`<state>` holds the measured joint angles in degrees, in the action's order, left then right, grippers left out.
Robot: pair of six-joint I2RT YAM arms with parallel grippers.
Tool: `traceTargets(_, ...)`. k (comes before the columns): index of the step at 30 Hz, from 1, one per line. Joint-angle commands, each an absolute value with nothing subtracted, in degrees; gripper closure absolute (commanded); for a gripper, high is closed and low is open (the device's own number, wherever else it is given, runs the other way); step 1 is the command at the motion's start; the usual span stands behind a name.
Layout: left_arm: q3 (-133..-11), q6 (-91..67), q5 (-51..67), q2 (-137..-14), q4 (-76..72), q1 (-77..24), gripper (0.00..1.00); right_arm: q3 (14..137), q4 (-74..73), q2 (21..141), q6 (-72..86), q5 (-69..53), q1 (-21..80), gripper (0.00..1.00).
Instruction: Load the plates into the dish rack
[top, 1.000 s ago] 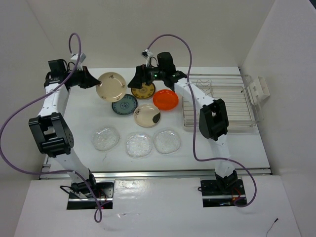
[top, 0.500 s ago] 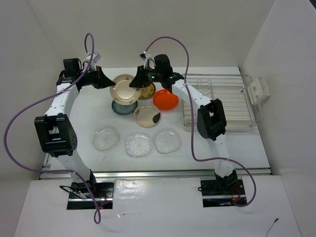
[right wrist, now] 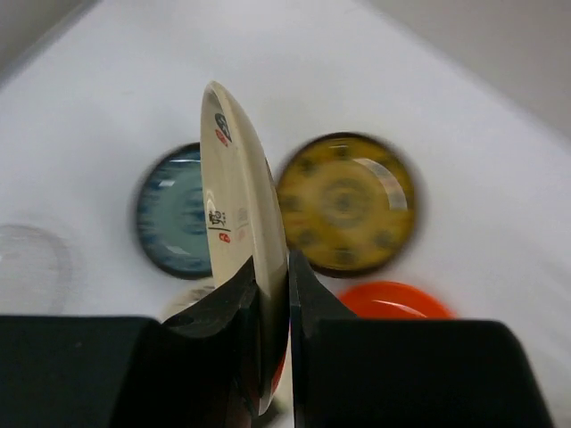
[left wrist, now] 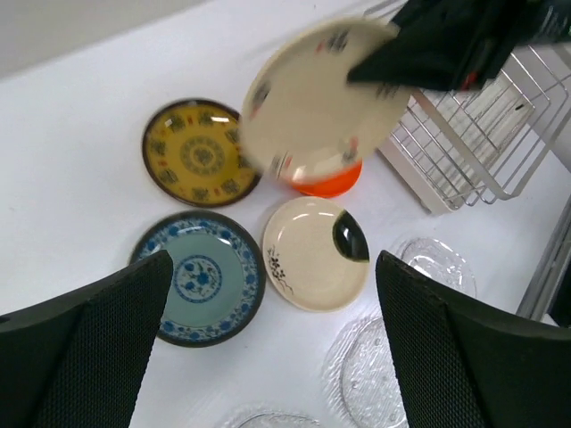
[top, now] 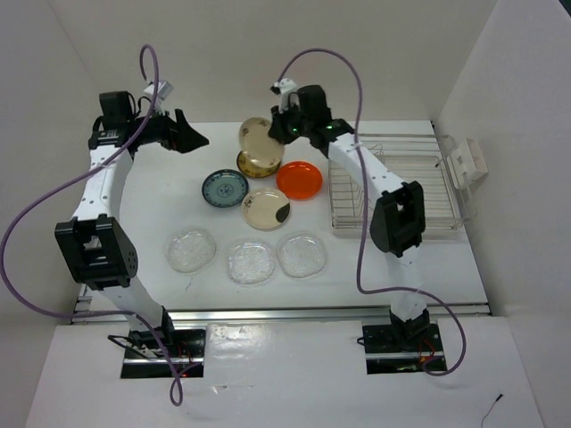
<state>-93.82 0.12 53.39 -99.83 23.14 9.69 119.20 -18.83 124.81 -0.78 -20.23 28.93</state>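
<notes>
**Tan plate (top: 260, 147) pinched in my right gripper (right wrist: 272, 287)**

The plate is standing on edge in the air over the brown-and-gold plate (left wrist: 198, 153), well left of the dish rack (top: 397, 187). My right fingers are clamping its rim. My left gripper (top: 189, 139) is hovering apart from it, jaws spread wide, holding nothing.

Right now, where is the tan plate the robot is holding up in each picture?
Top external: the tan plate is top middle, tilted, in the right gripper.
Left wrist: upper middle, above the orange plate.
Right wrist: centre, edge-on, between the fingers.
Shared landmark: the teal patterned plate, lying flat in all three.
</notes>
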Motion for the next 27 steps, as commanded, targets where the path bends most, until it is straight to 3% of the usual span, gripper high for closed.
traceTargets(1, -99.1, 4.1, 57.1, -94.2, 25.5, 12.0, 0.00, 117.1, -17.0, 109.1, -20.5, -8.6, 21.2, 1.00)
traceTargets(7, -93.6, 5.4, 50.9, -94.2, 20.4, 13.2, 0.00, 102.9, -9.0, 96.7, -37.7, -13.0, 9.0, 1.00)
traceTargets(11, -81.4, 3.2, 50.6, -91.4, 4.4, 13.2, 0.00, 88.6, -3.3, 88.6, -53.8, -24.1, 2.9, 1.00)
traceTargets(18, -75.0, 1.9, 46.9, -90.2, -8.1, 13.2, 0.00, 88.1, -13.0, 89.4, -70.3, -28.7, -0.6, 1.00)
traceTargets(27, -77.8, 2.5, 45.4, -93.5, -7.1, 13.2, 0.00, 84.1, -15.6, 91.7, -82.5, -28.1, -1.1, 1.00)
